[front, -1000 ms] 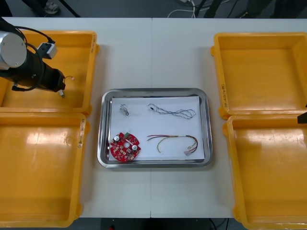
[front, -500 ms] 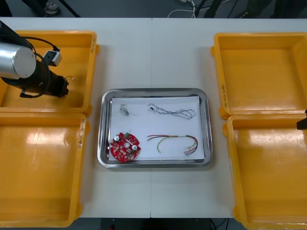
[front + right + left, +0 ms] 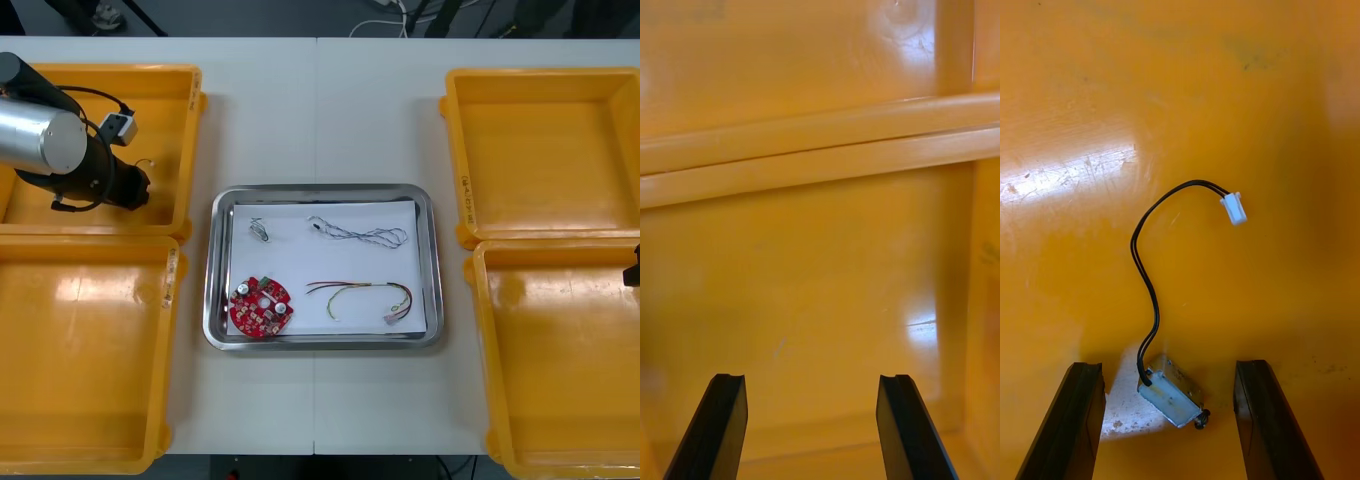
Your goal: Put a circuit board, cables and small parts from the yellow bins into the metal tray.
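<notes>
My left gripper [image 3: 137, 188] hangs low in the far left yellow bin [image 3: 192, 120], open. In the left wrist view, a black cable [image 3: 1144, 277] lies on the bin floor. It has a white plug [image 3: 1234, 208] at one end and a small metal block [image 3: 1172, 394] at the other. The block sits between my left gripper's [image 3: 1169, 367] fingertips, untouched. The metal tray [image 3: 432, 262] holds a round red circuit board [image 3: 262, 307], a small metal part [image 3: 259, 230], a twisted black and white cable [image 3: 358, 234] and a red and yellow cable [image 3: 365, 295]. My right gripper [image 3: 812, 379] is open over a bin floor.
The near left bin [image 3: 90, 350], far right bin [image 3: 545, 150] and near right bin [image 3: 560, 360] look bare. My right arm [image 3: 632, 272] shows at the table's right edge. A bin wall [image 3: 820, 154] crosses ahead of the right fingers.
My left arm has moved down inside the far left bin, toward the black cable. The right arm has slid a little nearer along the right edge.
</notes>
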Tool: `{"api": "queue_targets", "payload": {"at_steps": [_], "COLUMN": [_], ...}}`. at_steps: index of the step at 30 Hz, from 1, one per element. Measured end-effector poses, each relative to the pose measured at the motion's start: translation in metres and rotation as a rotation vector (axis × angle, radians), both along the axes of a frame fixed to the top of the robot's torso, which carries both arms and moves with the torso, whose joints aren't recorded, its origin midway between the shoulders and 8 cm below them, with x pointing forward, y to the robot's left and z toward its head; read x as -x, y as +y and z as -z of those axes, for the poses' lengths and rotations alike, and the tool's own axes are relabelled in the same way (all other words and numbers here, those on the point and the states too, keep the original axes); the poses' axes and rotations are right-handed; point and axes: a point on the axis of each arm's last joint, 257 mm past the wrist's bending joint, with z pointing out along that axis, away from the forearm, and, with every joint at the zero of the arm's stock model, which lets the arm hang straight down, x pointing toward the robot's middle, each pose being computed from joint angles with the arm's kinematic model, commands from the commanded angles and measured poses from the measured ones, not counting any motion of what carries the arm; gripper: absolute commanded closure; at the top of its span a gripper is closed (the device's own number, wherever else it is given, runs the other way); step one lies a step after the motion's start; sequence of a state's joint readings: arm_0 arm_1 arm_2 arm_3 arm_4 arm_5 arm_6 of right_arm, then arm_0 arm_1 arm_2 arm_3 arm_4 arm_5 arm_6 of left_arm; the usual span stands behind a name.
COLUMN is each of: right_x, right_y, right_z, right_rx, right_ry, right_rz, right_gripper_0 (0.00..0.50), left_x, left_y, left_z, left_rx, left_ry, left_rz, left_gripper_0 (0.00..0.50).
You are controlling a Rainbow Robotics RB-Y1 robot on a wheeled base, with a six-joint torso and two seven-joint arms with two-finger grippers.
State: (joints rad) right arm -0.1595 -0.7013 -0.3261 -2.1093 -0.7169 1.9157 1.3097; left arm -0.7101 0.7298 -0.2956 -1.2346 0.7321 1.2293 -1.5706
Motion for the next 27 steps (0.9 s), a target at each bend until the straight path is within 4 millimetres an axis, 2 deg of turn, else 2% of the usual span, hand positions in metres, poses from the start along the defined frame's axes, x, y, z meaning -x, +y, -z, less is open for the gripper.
{"api": "queue_targets", "payload": {"at_steps": [2, 3, 5, 23, 27], "right_x": [0.0015, 0.0019, 0.0022, 0.0023, 0.0023], "right_y": [-0.0004, -0.0005, -0.0006, -0.0002, -0.0001], "right_z": [0.0019, 0.0023, 0.0027, 0.0027, 0.0027], "right_rx": [0.002, 0.002, 0.002, 0.002, 0.001], "right_ry": [0.005, 0.006, 0.007, 0.007, 0.007], "right_rz": [0.001, 0.001, 0.001, 0.000, 0.000], "right_gripper_0": [0.000, 0.000, 0.000, 0.000, 0.000], "left_x": [-0.0019, -0.0033, -0.0055, -0.0061, 0.0014], "left_y": [0.0004, 0.0004, 0.0003, -0.0001, 0.0021], "left_z": [0.0001, -0.0005, -0.0012, -0.0009, 0.0018], "left_rx": [0.003, 0.005, 0.009, 0.010, 0.004], "left_ry": [-0.008, -0.014, -0.023, -0.026, 0.012], "left_rz": [-0.002, -0.002, -0.003, -0.002, -0.008], "left_gripper_0": [0.000, 0.055, 0.497, 0.500, 0.500]}}
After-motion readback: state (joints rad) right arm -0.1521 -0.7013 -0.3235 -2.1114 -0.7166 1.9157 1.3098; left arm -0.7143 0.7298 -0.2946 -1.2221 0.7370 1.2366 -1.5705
